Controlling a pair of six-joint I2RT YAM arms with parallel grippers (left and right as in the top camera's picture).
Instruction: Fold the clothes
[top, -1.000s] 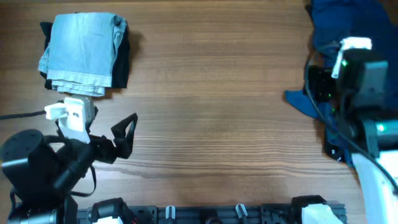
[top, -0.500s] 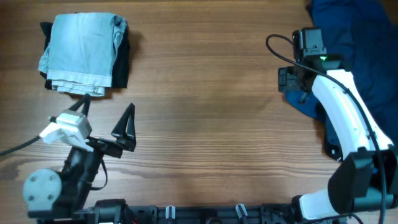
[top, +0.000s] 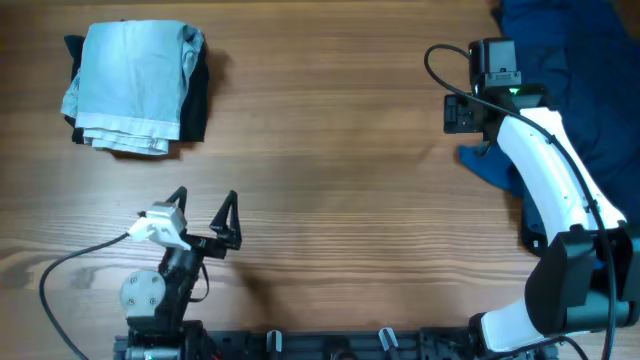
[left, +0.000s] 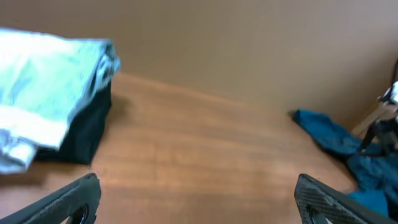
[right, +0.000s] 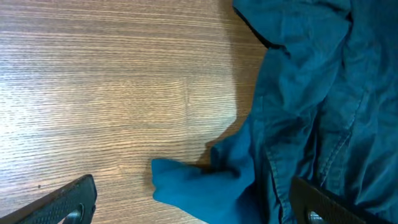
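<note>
Jaws, left: left gripper is spread wide and holds nothing, moving well above the near edge of the table with its fingers pointing out across the wood.
Jaws, right: right gripper is equally wide and empty, poised over the loose fringe of blue cloth, likely lined up to pinch it.
Dark blue garment: crumpled at the right side, one tongue spilling onto the wood; unfolded, so probably the next job.
Jeans: folded into a tidy block at the far left, resting on a black garment that seems folded too, though only its edges show. Stacked aside, I'd guess, to free the middle.
</note>
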